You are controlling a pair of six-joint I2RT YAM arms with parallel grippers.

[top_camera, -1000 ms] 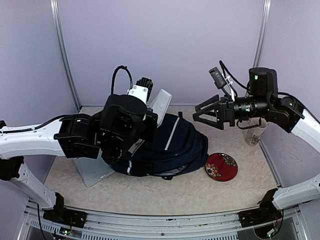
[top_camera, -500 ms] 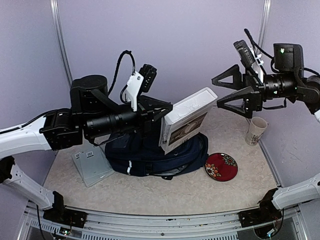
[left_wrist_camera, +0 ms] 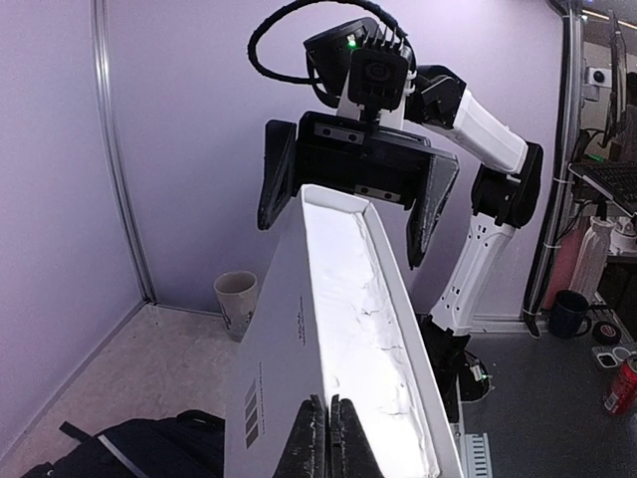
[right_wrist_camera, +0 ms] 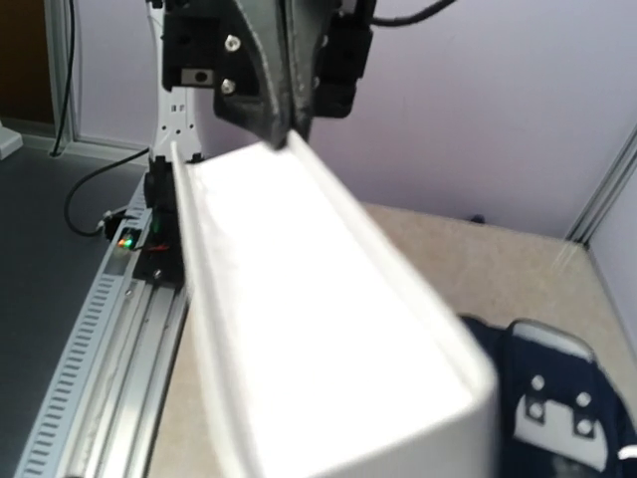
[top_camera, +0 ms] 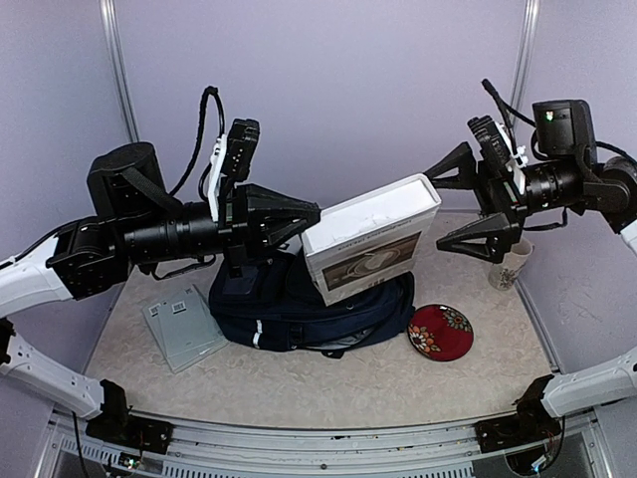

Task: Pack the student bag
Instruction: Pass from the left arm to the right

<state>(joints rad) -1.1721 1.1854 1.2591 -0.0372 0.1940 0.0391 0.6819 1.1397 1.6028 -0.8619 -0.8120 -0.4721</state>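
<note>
The student bag (top_camera: 299,311), dark navy with white stripes, lies on the table under both arms; it also shows in the left wrist view (left_wrist_camera: 129,450) and the right wrist view (right_wrist_camera: 562,398). My left gripper (top_camera: 311,225) is shut on one thin edge of a thick white book (top_camera: 373,241) and holds it in the air above the bag. In the left wrist view the fingertips (left_wrist_camera: 311,423) pinch the book (left_wrist_camera: 343,299). My right gripper (top_camera: 436,211) is open, its jaws spread above and below the book's far end (left_wrist_camera: 348,194). The book (right_wrist_camera: 318,319) fills the right wrist view.
A red patterned plate (top_camera: 441,331) lies right of the bag. A paper cup (top_camera: 508,265) stands by the right wall and shows in the left wrist view (left_wrist_camera: 237,299). A grey folder (top_camera: 184,325) lies at the left. Purple walls close in three sides.
My left arm has lifted the white book up from the bag and swung it level in the air. My right gripper has risen and now straddles the book's far end, still open.
</note>
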